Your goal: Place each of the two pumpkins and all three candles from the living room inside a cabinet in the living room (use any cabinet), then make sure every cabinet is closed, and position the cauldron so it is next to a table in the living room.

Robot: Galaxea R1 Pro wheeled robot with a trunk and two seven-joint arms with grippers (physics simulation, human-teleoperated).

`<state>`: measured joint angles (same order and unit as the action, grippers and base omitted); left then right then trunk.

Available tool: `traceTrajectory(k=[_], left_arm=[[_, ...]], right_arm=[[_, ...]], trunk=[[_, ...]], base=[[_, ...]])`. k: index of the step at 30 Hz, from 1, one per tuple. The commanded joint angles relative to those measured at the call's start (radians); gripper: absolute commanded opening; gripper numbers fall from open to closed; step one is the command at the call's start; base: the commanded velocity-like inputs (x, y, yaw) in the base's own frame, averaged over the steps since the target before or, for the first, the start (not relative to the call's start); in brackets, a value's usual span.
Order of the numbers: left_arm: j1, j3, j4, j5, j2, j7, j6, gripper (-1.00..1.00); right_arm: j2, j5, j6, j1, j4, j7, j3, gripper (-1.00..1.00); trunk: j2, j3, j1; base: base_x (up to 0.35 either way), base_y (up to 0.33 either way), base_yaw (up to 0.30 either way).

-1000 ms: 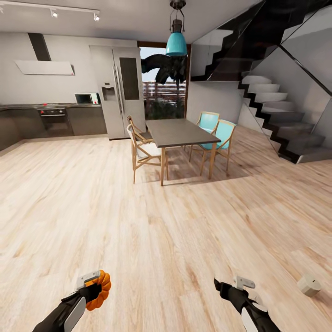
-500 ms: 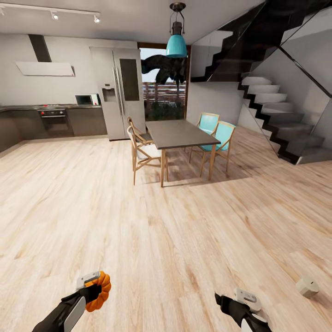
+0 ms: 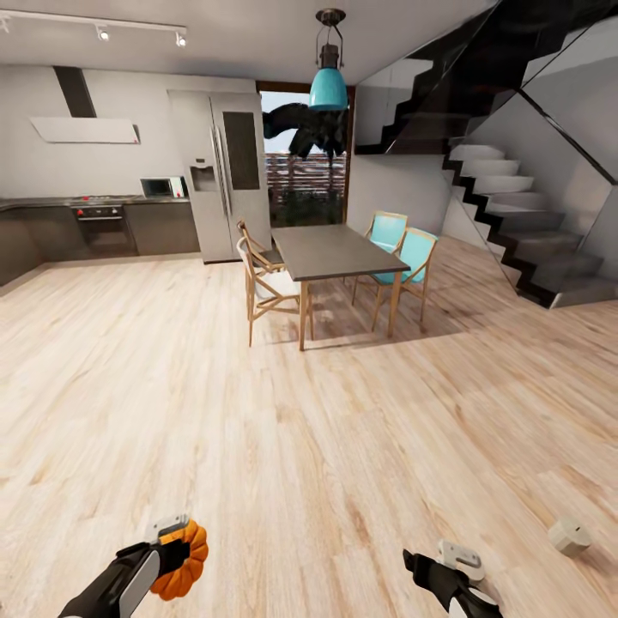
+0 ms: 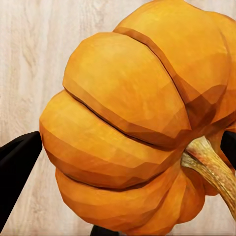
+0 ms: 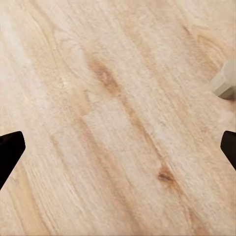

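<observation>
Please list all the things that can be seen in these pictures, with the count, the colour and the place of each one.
pumpkin: one, orange, held in the left claw, above the floor
candle: one, pale beige, lying on the floor at the right, ahead of the right claw
floor: one, light wood planks, under everything
dining table: one, dark grey top with wooden legs, in the middle of the room
chairs: four, two turquoise on the table's right, two wooden on its left
hanging lamp: one, turquoise, above the table
fridge: one, silver-grey, at the back wall
kitchen units: dark grey, far left
staircase: one, dark with pale steps, at the right
left claw: one, dark, shut on the pumpkin
right claw: one, dark, open, over bare floor
</observation>
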<state>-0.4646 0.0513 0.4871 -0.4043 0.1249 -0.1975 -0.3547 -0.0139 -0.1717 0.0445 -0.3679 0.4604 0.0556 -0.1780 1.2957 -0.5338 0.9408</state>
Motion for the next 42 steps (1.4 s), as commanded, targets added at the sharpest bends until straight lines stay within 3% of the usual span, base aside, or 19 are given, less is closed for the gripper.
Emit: traceTrajectory(k=[1, 6, 14, 19, 26, 42], left_arm=[[0.0, 0.005, 0.002, -0.011, 0.001, -0.008, -0.005, -1.0], [0.0, 0.005, 0.002, -0.011, 0.002, -0.009, -0.007, -1.0], [0.0, 0.004, 0.001, -0.013, 0.002, -0.01, -0.007, -1.0], [0.0, 0.005, 0.001, -0.006, 0.0, -0.011, -0.007, -1.0], [0.0, 0.004, 0.002, 0.048, -0.002, -0.011, -0.009, -1.0], [0.0, 0.003, 0.002, 0.057, -0.002, -0.003, -0.009, -1.0]], right_arm=[[0.0, -0.008, 0.005, 0.0, 0.001, 0.006, -0.004, 1.0], [0.001, -0.008, 0.006, 0.0, 0.001, -0.002, -0.004, 1.0], [0.019, -0.008, 0.009, -0.002, 0.0, -0.122, -0.003, 1.0], [0.023, -0.008, 0.014, -0.002, 0.0, -0.133, -0.002, 1.0], [0.026, -0.008, 0.02, -0.002, 0.0, -0.135, -0.002, 1.0], [0.026, -0.007, 0.021, -0.002, 0.0, -0.135, -0.002, 1.0]], trunk=[[-0.007, 0.002, -0.004], [-0.042, 0.018, -0.023], [-0.098, 0.043, -0.054], [-0.133, 0.059, -0.073], [-0.182, 0.081, -0.1], [-0.294, 0.131, -0.161]], base=[[0.0, 0.0, 0.0], [0.0, 0.0, 0.0], [0.0, 0.0, 0.0], [0.0, 0.0, 0.0], [0.0, 0.0, 0.0], [0.0, 0.0, 0.0]])
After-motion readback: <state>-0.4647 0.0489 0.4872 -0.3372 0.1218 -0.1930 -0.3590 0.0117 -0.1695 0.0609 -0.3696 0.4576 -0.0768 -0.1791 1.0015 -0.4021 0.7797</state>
